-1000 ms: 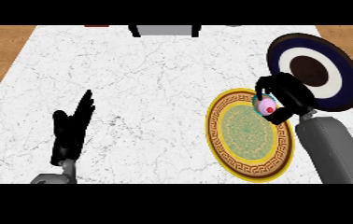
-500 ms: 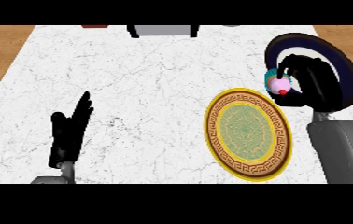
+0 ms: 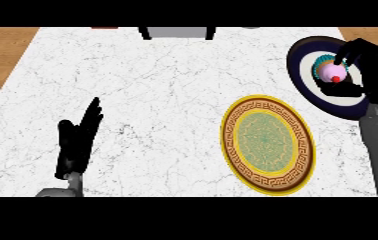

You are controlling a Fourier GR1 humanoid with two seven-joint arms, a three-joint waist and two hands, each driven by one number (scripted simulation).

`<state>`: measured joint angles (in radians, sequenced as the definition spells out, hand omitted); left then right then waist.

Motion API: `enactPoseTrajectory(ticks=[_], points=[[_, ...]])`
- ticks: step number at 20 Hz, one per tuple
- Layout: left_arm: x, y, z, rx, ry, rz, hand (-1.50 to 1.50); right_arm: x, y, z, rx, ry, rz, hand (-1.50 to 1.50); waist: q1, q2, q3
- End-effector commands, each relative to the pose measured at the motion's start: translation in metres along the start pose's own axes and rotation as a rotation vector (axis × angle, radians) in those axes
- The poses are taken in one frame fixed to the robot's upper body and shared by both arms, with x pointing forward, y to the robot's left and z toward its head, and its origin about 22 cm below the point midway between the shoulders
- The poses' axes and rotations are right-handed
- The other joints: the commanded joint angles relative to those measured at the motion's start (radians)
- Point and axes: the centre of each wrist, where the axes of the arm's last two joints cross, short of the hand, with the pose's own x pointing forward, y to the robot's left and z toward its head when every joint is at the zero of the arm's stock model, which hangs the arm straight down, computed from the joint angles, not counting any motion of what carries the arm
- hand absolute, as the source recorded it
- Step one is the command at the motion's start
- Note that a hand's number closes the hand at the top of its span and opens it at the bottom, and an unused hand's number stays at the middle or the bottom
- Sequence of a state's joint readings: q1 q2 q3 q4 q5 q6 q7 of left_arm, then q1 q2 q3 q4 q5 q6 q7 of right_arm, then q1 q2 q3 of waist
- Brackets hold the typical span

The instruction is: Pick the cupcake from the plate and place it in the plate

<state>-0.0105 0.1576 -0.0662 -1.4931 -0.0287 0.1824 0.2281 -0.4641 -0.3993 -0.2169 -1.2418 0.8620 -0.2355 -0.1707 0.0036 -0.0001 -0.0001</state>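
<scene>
1. My right hand (image 3: 356,66) is at the far right of the white marble desk (image 3: 162,94). Its fingers (image 3: 341,58) are curled round the small cupcake with pink frosting, a red cherry and a teal wrapper (image 3: 330,72), so the cupcake lies inside my grip, between the fingers above it and the thumb below it.

2. The cupcake hangs over the dark centre of the dark navy round plate (image 3: 306,79). I cannot tell whether its base already touches that plate or sits just above it.

3. The relation the coming move turns on, as I judge it: the plate's centre lies directly under my fingers, not off to either side. Lowering and letting go is what remains, with no sideways travel.

4. The gold-rimmed round plate with a green patterned centre (image 3: 267,142) lies nearer me and to the left of my fingers, apart from them, with nothing on it.

5. The cupcake has no real long axis; it is squat and round, and its cherry faces up towards me.

6. My left hand (image 3: 76,141) rests open at the near left of the desk, fingers straight, well apart from both plates. The right hand is plainly the one nearer the plates.
</scene>
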Motion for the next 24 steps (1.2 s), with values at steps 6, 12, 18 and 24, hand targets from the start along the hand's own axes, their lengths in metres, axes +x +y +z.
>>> enactPoseTrajectory(ticks=[6,12,18,24], points=[[0.004,-0.003,-0.018,-0.008,-0.008,-0.001,0.00,-0.055,0.011,-0.028,0.034,0.100,0.030,1.50,0.012,0.006,0.001],[0.005,-0.015,-0.015,-0.016,-0.016,-0.011,0.00,-0.081,0.007,-0.036,0.161,0.172,0.071,1.50,0.026,0.012,0.002],[0.009,-0.009,-0.008,-0.038,-0.035,-0.027,0.00,-0.108,0.003,-0.021,0.407,0.239,0.038,1.50,0.043,0.020,0.003],[-0.001,-0.009,-0.014,-0.035,-0.032,-0.010,0.00,-0.115,-0.007,-0.025,0.535,0.221,0.055,-1.50,0.044,0.021,0.003]])
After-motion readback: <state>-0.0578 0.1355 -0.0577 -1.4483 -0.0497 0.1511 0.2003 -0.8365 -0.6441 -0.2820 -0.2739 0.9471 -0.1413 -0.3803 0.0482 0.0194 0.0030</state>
